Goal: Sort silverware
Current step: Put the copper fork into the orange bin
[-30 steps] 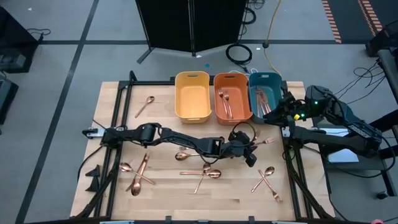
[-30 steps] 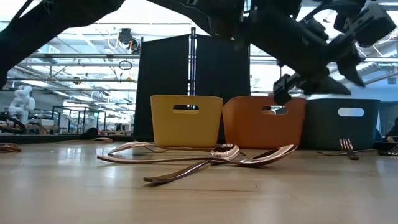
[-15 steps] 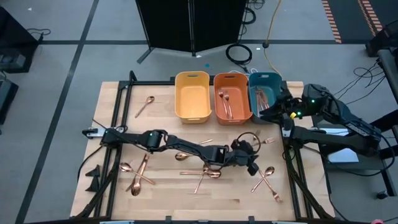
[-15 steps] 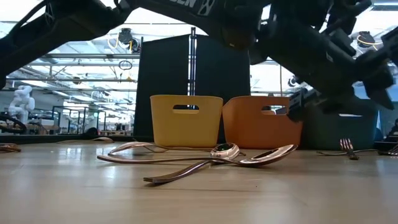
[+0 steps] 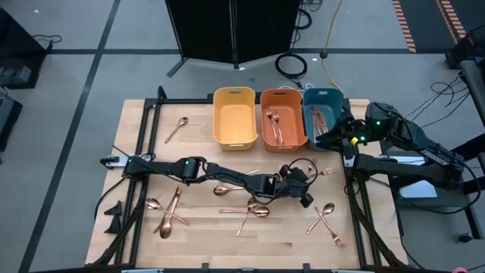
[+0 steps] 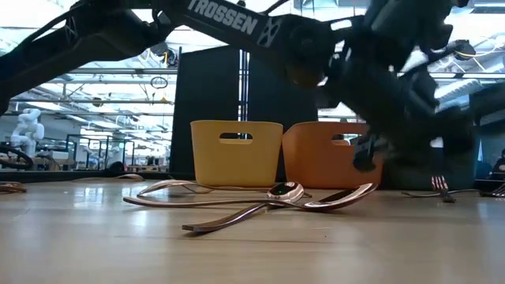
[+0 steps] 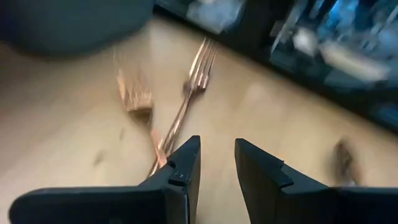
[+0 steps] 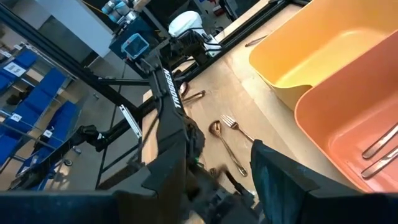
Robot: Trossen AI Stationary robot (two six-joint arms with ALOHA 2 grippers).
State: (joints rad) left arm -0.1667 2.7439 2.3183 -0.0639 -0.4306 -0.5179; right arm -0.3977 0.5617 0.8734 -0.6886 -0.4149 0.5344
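Copper silverware lies scattered on the wooden table: a spoon (image 5: 176, 129) far left, a group (image 5: 167, 212) near left, crossed pieces (image 5: 246, 208) in the middle, a crossed spoon and fork (image 5: 324, 218) near right. Two crossed forks (image 5: 326, 172) lie just beyond my left gripper (image 5: 305, 199). In the left wrist view that gripper (image 7: 216, 162) is open by a narrow gap, low over the table, with the forks (image 7: 186, 93) ahead of its fingers. My right gripper (image 5: 339, 136) hovers open and empty (image 8: 217, 186) by the teal bin (image 5: 322, 114).
Three bins stand in a row at the far edge: yellow (image 5: 234, 115), orange (image 5: 283, 117) holding forks, and teal holding knives. A black frame rail (image 5: 353, 197) runs along the table's right side. The left arm (image 5: 220, 174) stretches low across the middle.
My left gripper has come down close to the table by the crossed forks. My right gripper has shifted slightly toward the teal bin. No silverware has moved.
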